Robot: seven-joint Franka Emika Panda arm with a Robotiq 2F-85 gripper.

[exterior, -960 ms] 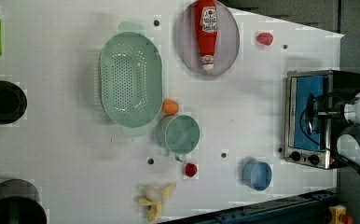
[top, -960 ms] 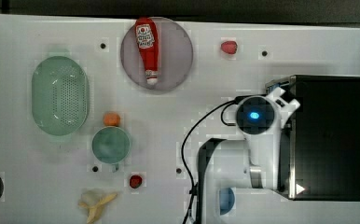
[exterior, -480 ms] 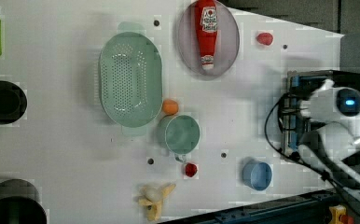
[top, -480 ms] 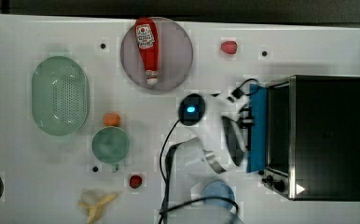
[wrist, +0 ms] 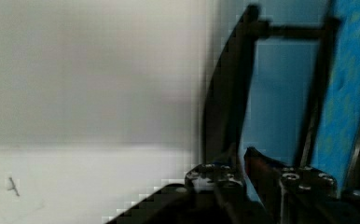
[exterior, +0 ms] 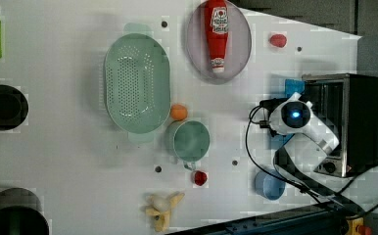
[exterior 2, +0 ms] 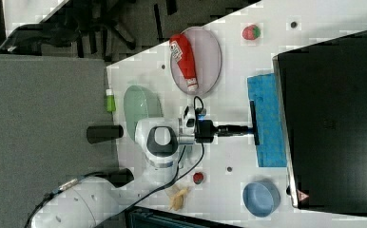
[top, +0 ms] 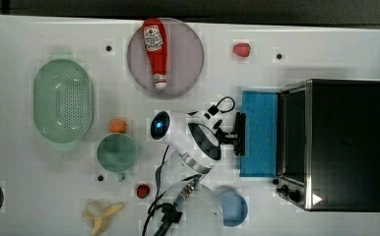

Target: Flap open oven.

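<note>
The oven [top: 345, 142] sits at the top view's right end of the white surface [top: 286, 206], its blue door [top: 260, 132] folded flat toward me. My jaws [top: 233, 135] are clamped on the door's black handle [top: 239, 133], at the door's far edge from the oven body. A blue bowl [top: 233, 208] lies near the door's corner.

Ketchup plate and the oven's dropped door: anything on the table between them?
Nothing: in the top view the white table is bare between the ketchup plate and the oven door.
</note>
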